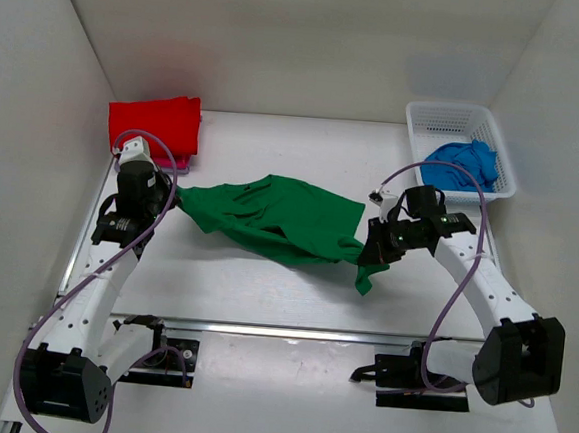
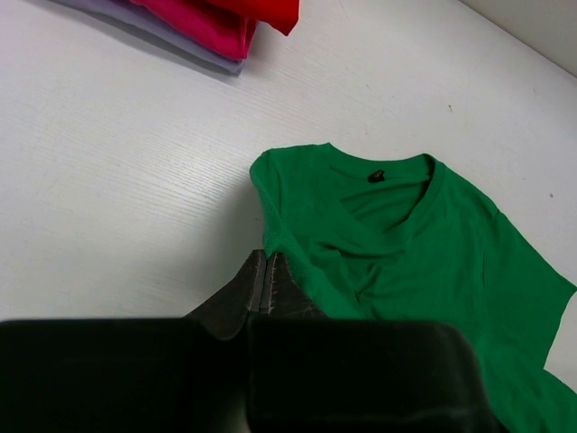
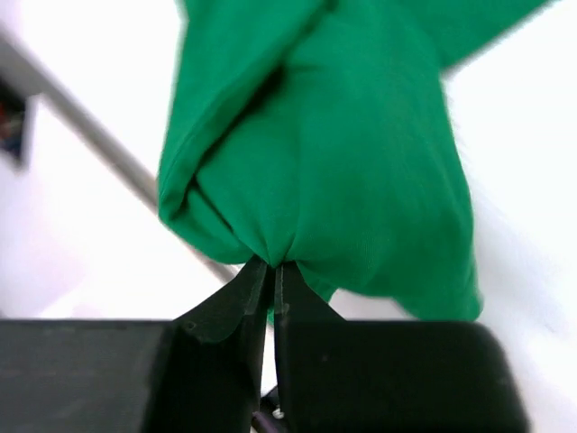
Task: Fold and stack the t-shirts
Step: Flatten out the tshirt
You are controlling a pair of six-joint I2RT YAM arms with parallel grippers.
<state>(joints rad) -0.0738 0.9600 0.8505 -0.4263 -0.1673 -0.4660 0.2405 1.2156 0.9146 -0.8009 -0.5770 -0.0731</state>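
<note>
White counter (image 1: 295, 147), white walls: green t-shirt (image 1: 269, 220) stretched between both arms, mid-counter.
White mesh basket (image 1: 418, 114), far right, holds a crumpled blue t-shirt (image 1: 461, 162). Red t-shirt (image 1: 157, 121) lies folded far left. Left fingers (image 2: 250, 287) are closed on the green shirt's edge; right fingers (image 3: 254, 287) are pinched tight on bunched green cloth. The left wrist view shows the V-neck and a pink t-shirt (image 2: 203, 23) under the red.

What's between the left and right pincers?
The green t-shirt, bunched, spans from the left pincer to the right pincer; each is shut on one end. The top external view shows it.
</note>
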